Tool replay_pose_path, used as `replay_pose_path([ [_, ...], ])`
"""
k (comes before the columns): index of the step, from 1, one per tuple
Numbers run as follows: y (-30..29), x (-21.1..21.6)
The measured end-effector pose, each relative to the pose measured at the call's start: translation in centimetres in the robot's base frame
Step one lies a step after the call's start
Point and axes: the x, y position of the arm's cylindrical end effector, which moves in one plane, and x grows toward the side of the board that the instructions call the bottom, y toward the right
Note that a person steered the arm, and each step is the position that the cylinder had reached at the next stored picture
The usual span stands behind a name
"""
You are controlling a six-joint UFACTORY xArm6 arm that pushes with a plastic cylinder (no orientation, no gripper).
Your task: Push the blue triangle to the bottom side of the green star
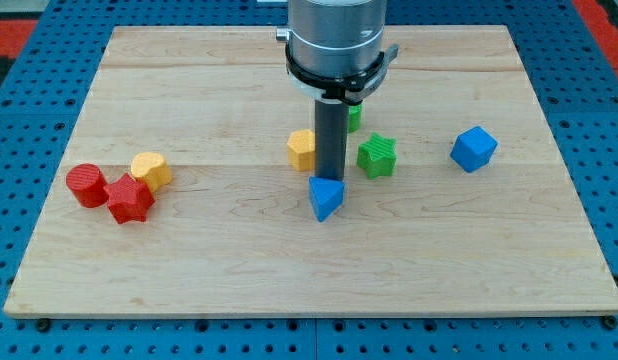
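The blue triangle lies near the board's middle, below and left of the green star. My tip is the lower end of the dark rod and sits right at the triangle's top edge, between the star on its right and a yellow block on its left. The rod and arm hide part of the yellow block.
A blue cube lies to the star's right. A second green block peeks out behind the rod. At the view's left sit a red cylinder, a red star and a yellow block. The wooden board has edges all round.
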Motion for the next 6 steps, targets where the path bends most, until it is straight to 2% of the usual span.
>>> replay_pose_path([
  [1,0.1,0.7],
  [3,-9.6,1.0],
  [5,-0.8,4.9],
  [6,0.0,4.8],
])
